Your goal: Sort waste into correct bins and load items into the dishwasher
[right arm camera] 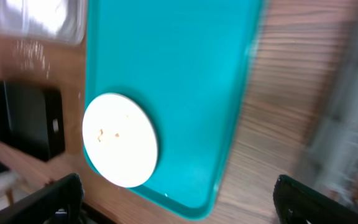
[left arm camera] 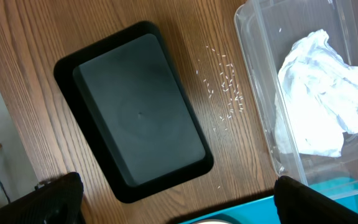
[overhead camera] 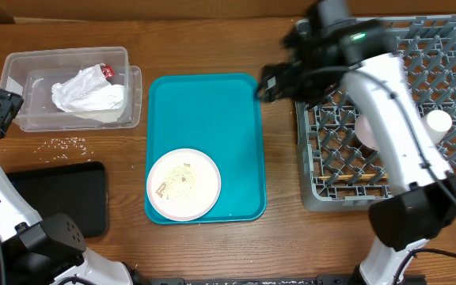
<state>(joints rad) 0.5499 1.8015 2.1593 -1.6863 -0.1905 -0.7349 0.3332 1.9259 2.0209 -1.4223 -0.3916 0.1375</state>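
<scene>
Overhead shows the square grey lattice dish rack (overhead camera: 442, 47) sharply; the right wrist view blurs it. Crumpled white paper napkin (left arm camera: 319, 93) lies in the clear plastic tub (left arm camera: 253, 74). Right arm arches over the rack; right gripper (right arm camera: 178, 198) and left gripper (left arm camera: 179, 200) both spread, empty.

A brown wooden counter (overhead camera: 283, 247) is filling every view, its grain showing clearly. Soft, even light is falling across it.

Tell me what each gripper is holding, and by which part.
Nothing is held. The left gripper stands open with nothing between its fingers, and the right gripper is open and empty too.
</scene>
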